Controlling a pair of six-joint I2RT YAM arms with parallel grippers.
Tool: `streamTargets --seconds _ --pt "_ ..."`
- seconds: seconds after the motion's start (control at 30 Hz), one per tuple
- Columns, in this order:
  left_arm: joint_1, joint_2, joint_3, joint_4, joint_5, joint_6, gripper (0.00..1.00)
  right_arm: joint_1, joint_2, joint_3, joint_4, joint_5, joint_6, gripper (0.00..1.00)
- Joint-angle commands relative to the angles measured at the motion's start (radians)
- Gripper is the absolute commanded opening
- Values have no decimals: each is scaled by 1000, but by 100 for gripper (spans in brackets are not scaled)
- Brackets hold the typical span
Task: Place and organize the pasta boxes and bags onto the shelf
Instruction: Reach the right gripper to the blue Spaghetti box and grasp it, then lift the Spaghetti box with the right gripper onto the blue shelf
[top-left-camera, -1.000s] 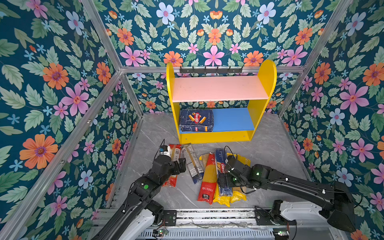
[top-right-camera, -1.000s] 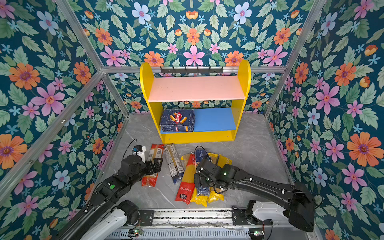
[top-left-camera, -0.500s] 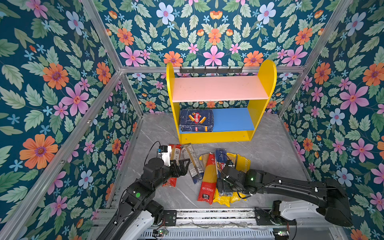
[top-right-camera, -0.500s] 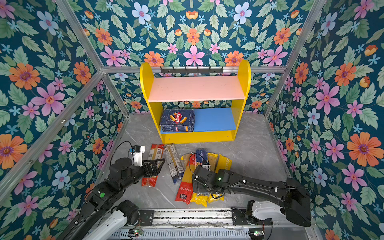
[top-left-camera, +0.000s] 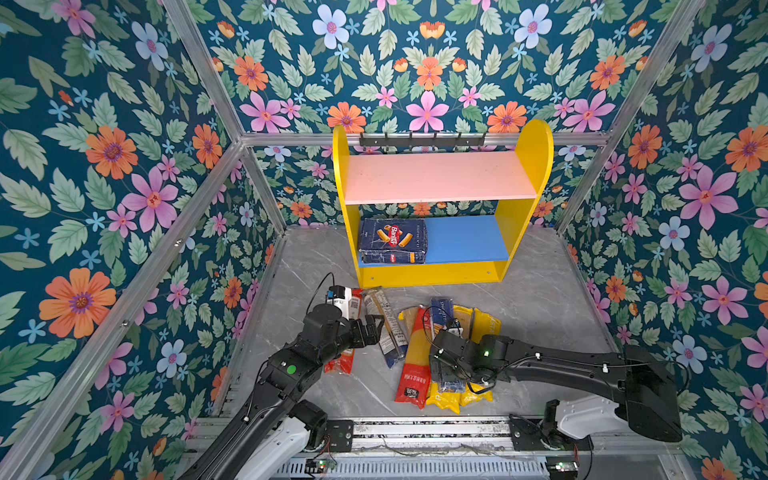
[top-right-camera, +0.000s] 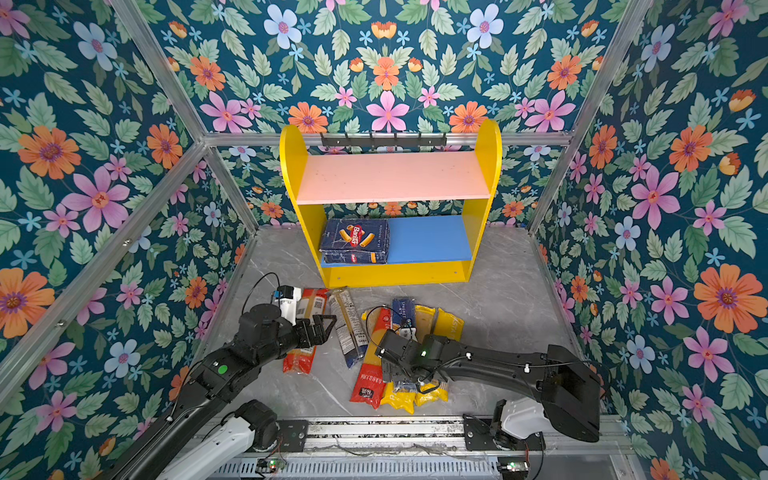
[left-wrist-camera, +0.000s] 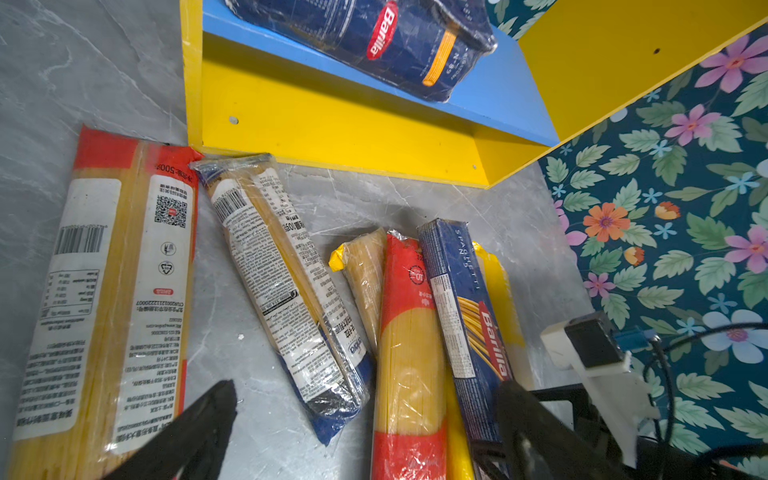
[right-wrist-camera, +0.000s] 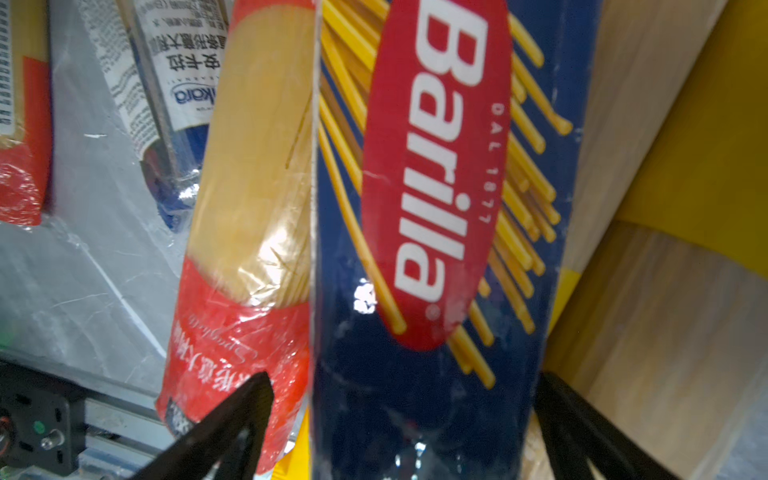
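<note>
Hovers the left gripper (top-left-camera: 371, 329), jaws wide and empty, above the clear blue-ended bag (top-left-camera: 395, 345) at near left on the floor (top-left-camera: 540, 307). Straddles the spaghetti box (top-left-camera: 441, 316) with the right gripper (right-wrist-camera: 407, 419), jaws wide, not clamped. Rests that box on yellow bags (top-left-camera: 484, 324), beside a red-ended bag (top-left-camera: 413, 382), near centre. Has the rigatoni box (top-left-camera: 392, 241) lying flat at the left of the blue lower board of the shelf (top-left-camera: 538, 153), far centre.

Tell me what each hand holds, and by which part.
Nothing is held. The left hand hangs open above the packets; the right hand is open, its jaws astride the Barilla spaghetti box, not gripping it.
</note>
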Motion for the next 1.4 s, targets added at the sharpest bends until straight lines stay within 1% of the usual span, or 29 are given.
streamTargets --seconds 0.0,0.03,0.1,0.17,0.27,0.4,0.47,0.67,0.87,1.17,1.37 --pt "-1 19 7 44 -14 18 100 -12 7 -12 21 9 -4 98" --pt "-1 26 7 50 -13 18 100 -20 9 -21 35 0 -9 97" --pt "-1 38 9 61 -12 18 100 -40 11 -39 69 -24 -20 92" --pt "-1 49 11 65 -12 18 100 -57 16 -53 95 -48 -25 80" --pt "-1 54 11 65 -14 19 100 -60 20 -46 92 -50 -32 65" --pt "-1 55 13 58 -29 23 100 -61 7 -27 77 -38 -45 50" --pt "-1 56 15 56 -39 23 100 -62 -4 -17 67 -30 -51 46" --pt "-1 70 32 55 -48 31 100 -74 -28 27 41 -13 -77 40" --pt "-1 94 50 50 -62 44 100 -95 -68 61 11 16 -103 38" --pt "-1 130 87 59 -69 56 100 -170 -138 124 -39 34 -188 38" --pt "-1 159 127 73 -85 71 100 -260 -142 176 -28 13 -269 38"
